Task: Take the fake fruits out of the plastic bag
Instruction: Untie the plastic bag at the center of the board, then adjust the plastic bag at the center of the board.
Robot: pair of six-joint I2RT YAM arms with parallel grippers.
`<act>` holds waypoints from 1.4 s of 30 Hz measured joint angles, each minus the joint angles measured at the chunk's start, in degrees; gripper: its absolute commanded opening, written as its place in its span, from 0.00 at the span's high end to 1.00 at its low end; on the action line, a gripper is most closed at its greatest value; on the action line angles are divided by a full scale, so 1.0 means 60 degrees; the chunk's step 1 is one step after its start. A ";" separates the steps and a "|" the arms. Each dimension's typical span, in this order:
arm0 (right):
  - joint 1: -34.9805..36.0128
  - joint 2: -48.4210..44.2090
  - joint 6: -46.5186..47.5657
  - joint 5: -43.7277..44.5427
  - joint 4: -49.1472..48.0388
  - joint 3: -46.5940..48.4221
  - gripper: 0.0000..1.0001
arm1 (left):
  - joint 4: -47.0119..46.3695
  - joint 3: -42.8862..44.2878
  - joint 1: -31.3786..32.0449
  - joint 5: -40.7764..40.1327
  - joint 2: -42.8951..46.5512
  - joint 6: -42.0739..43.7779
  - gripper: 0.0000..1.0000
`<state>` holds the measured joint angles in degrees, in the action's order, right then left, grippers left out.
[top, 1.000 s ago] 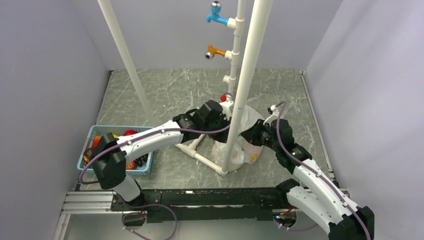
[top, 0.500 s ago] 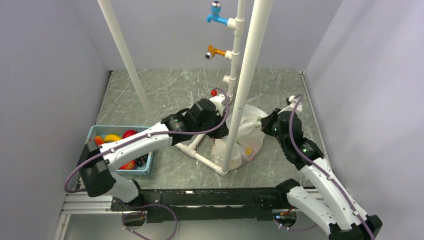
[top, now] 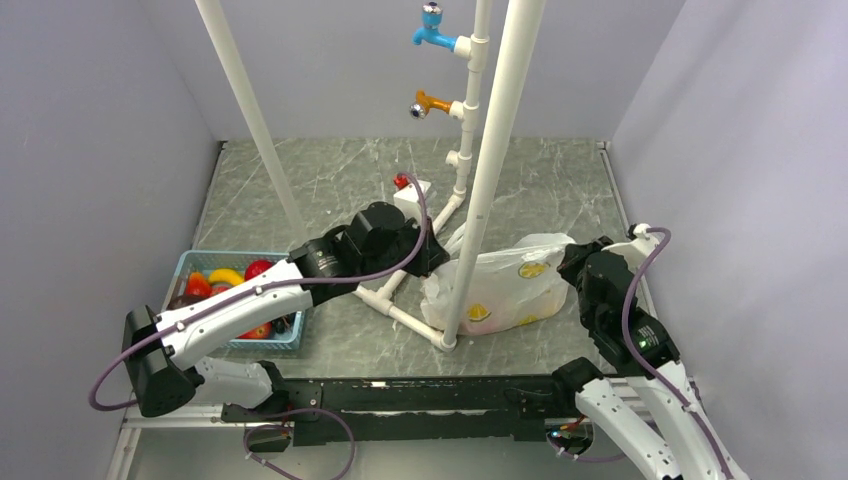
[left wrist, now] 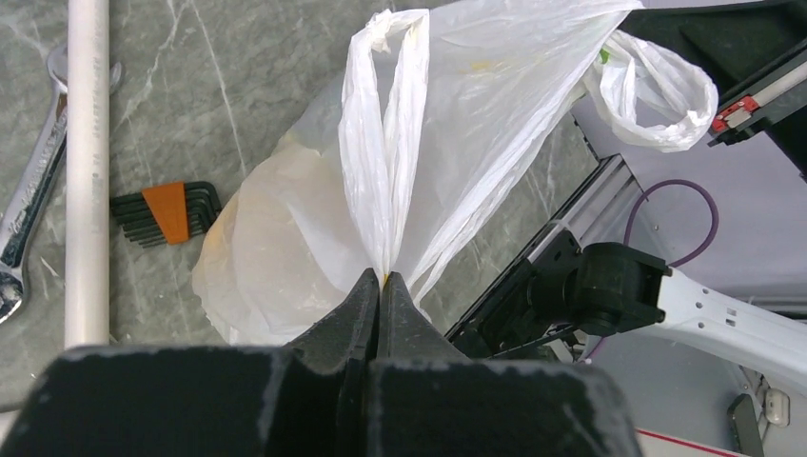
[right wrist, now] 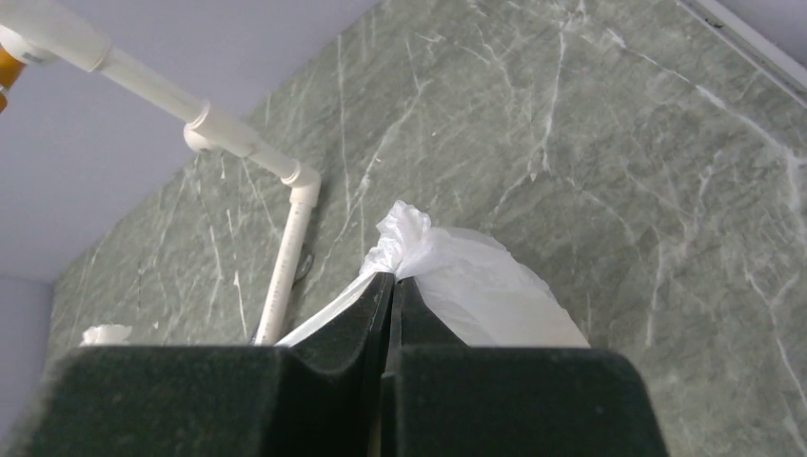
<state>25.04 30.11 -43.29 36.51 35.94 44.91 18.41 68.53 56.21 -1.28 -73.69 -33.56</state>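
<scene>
The translucent white plastic bag [top: 500, 290] is pulled out wide between my two grippers, behind the upright pipe. On it are printed yellow-orange fruit slices, one upper [top: 532, 270] and two lower [top: 478, 313]. My left gripper [top: 437, 258] is shut on a bag handle at the bag's left end; the left wrist view shows its jaws [left wrist: 383, 278] pinching the twisted handle of the bag [left wrist: 276, 257]. My right gripper [top: 568, 262] is shut on the bag's right end; the right wrist view shows its jaws [right wrist: 392, 278] closed on bunched bag plastic [right wrist: 476, 286].
A light-blue basket [top: 186, 268] at the left holds several fruits, red, yellow and orange. A white pipe frame [top: 478, 200] with blue [top: 432, 30] and orange [top: 430, 103] taps stands mid-table. Hex keys [left wrist: 171, 211] and a wrench [left wrist: 29, 219] lie near the bag.
My two grippers have moved apart, the left one leftward and the right one rightward. The bag has been stretched sideways from an upright bundle into a wide, low shape.
</scene>
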 measured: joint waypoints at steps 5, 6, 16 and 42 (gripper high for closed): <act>-0.0004 -0.0135 0.0091 -0.0270 -0.0219 -0.0317 1.00 | -0.0175 -0.0583 0.0004 0.0087 0.0076 -0.0255 0.83; -0.0004 -0.0102 0.0131 -0.0321 -0.0222 -0.0339 0.99 | -0.0168 -0.0659 0.0004 0.0098 0.0076 -0.0306 0.75; -0.0102 0.0022 0.0754 -0.0219 -0.0321 -0.0350 0.95 | 0.1322 0.0546 -0.0240 -0.0007 -0.0149 0.0106 0.01; -0.0109 -0.0652 0.1446 -0.1453 -0.0423 -0.0295 0.75 | 0.2033 0.2404 -0.0634 0.0233 -0.1581 0.0495 0.01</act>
<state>24.38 26.20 -34.61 27.79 33.41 43.13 30.61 82.96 52.40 0.12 -83.18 -30.59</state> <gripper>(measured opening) 0.188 0.982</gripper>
